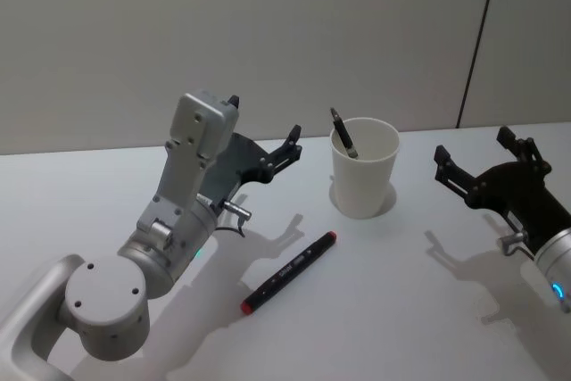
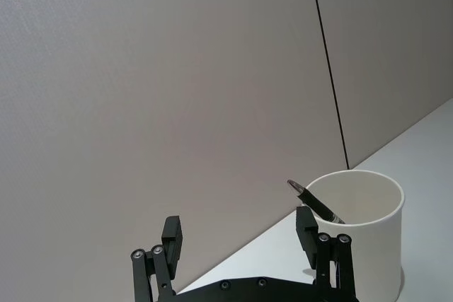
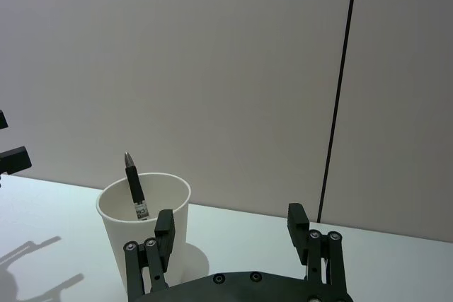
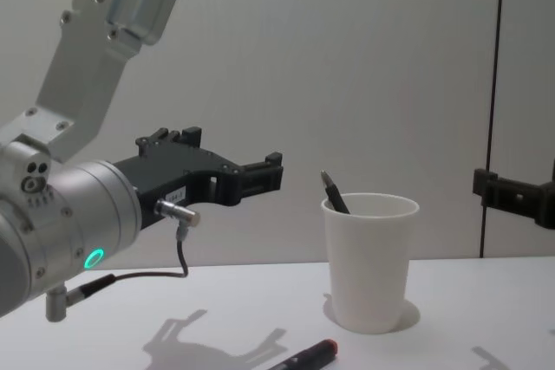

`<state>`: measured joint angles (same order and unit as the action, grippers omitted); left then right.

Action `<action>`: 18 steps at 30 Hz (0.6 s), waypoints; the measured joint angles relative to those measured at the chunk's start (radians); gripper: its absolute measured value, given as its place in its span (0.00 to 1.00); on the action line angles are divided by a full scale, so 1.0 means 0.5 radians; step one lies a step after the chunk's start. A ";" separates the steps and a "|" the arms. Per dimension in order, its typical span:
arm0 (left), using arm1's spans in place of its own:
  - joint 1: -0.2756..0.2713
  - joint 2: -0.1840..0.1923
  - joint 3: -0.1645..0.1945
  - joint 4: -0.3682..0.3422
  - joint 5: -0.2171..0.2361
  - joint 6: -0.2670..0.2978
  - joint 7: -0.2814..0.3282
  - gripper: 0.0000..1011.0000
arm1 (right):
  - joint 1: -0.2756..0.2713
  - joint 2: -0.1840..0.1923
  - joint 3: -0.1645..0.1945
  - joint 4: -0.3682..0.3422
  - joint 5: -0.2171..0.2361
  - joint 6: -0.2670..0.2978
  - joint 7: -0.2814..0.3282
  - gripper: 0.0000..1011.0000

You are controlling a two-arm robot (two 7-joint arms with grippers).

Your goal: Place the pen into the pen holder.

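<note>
Table [image 1: 401, 310]: white, flat, matte, back edge against a grey wall [image 1: 268, 33].

Two items directly on it:
- Cup [image 1: 364, 169]: white paper, upright, base flat on the table toward the back, near the wall. Also seen from the chest [image 4: 371, 266].
- Marker [image 1: 289, 271]: black body, red at both ends, lying flat in front of the cup and to its left, clear of it. It lies diagonally, with one red end toward the cup and the other away.

Soft shadows on the table on both sides of the cup.
</note>
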<state>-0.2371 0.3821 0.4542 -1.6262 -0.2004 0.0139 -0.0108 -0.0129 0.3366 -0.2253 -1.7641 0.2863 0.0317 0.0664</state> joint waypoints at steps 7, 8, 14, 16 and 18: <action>0.000 -0.003 0.000 0.000 -0.001 0.000 -0.002 0.99 | -0.003 0.002 0.000 -0.005 0.002 0.005 -0.001 0.99; 0.000 -0.003 0.000 0.001 -0.002 -0.001 -0.004 0.99 | -0.003 0.002 0.000 -0.005 0.002 0.005 -0.001 0.99; -0.004 -0.010 0.000 0.001 -0.016 -0.006 -0.051 0.99 | -0.004 0.002 -0.001 -0.006 0.002 0.005 -0.001 0.99; -0.004 -0.010 0.000 -0.002 -0.021 -0.006 -0.069 0.99 | -0.003 0.002 -0.001 -0.006 0.002 0.005 -0.001 0.99; -0.001 -0.007 0.000 -0.014 -0.030 0.003 -0.092 0.99 | -0.004 0.002 -0.001 -0.006 0.002 0.005 0.000 0.99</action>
<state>-0.2377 0.3786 0.4542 -1.6330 -0.2155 0.0152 -0.0568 -0.0147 0.3375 -0.2259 -1.7669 0.2875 0.0343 0.0662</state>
